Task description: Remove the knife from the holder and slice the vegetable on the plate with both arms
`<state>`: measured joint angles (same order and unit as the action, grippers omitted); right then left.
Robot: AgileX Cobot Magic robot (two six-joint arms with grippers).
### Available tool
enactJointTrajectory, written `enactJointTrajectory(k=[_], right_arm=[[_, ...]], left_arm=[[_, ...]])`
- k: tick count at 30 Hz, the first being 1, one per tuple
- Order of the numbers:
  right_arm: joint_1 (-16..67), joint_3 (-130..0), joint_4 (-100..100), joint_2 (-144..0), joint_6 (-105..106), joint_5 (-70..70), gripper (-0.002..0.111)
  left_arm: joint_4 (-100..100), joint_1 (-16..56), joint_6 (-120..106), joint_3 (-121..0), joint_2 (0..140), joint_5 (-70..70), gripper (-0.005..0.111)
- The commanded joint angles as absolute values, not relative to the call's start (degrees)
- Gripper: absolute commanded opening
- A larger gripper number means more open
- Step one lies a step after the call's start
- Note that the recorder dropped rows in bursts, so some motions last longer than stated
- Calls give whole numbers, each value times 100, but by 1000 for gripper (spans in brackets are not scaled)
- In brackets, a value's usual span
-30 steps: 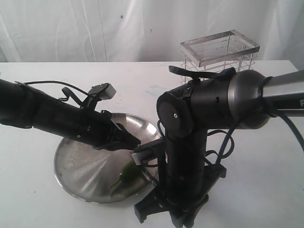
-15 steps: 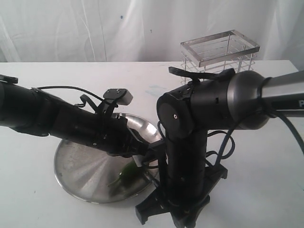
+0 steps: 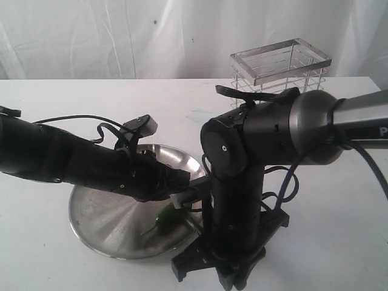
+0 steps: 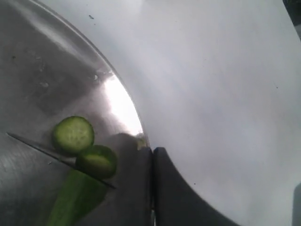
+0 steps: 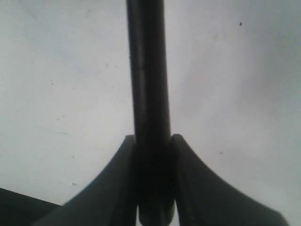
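In the exterior view, the left arm (image 3: 73, 160) reaches in low from the left over the plate (image 3: 103, 212), and its tip ends just above the vegetable (image 3: 162, 219), which lies on the plate's near right part. The right arm (image 3: 236, 182) stands just beside the plate's right rim, bent steeply down, with its lower end close to the white surface (image 3: 327, 230). The holder (image 3: 303, 79) stands upright at the back right, well apart from the plate. In the left wrist view, the left arm's jaws are clenched together with nothing between them, and they sit near the plate's (image 4: 28, 70) rim, with the surface (image 4: 211, 70) beyond. Just beside them lies the vegetable (image 4: 77, 197), with two round cut slices (image 4: 73, 134) at its end. The knife (image 4: 37, 148) shows as a thin dark line, edge-on, crossing between the two slices and the rest of the vegetable. In the right wrist view, the right arm's jaws are grasping the knife (image 5: 150, 94) by its black handle, which runs straight out between them over the surface (image 5: 61, 70). The blade is not visible in this view.
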<state>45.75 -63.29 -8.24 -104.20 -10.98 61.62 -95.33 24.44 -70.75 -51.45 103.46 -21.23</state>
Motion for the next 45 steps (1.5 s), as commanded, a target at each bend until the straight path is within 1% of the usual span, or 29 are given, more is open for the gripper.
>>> enactJointTrajectory(k=[1, 5, 10, 16, 20, 25, 31, 45], right_arm=[[4565, -6326, -814, -10350, -1049, 6110, 0], [4565, -6326, -814, -10350, -1049, 6090, 0], [4565, -6326, -828, -10350, -1062, 5987, 0], [4565, -6326, -838, -10350, -1062, 5977, 0], [4565, -6326, -850, -10350, -1062, 6012, 0], [4565, -6326, -850, -10350, -1062, 6012, 0], [4565, -6326, -850, -10350, -1062, 6000, 0], [4565, -6326, -850, -10350, -1062, 5901, 0]], left_arm=[[-9714, 2466, -7025, -5097, 10343, -1862, 0], [-9714, 2466, -7081, -5097, 10343, -1468, 0], [-9736, 2466, -7043, -5133, 10355, -1560, 0], [-9707, 2297, -6781, -5469, 10845, -2553, 0], [-9680, 2178, -6786, -5680, 11134, -2666, 0], [-9608, 2178, -7076, -5779, 11160, -2389, 0], [-8861, 2178, -7055, -5754, 11160, -1442, 0], [-8605, 2189, -7069, -5455, 11234, -1440, 0]])
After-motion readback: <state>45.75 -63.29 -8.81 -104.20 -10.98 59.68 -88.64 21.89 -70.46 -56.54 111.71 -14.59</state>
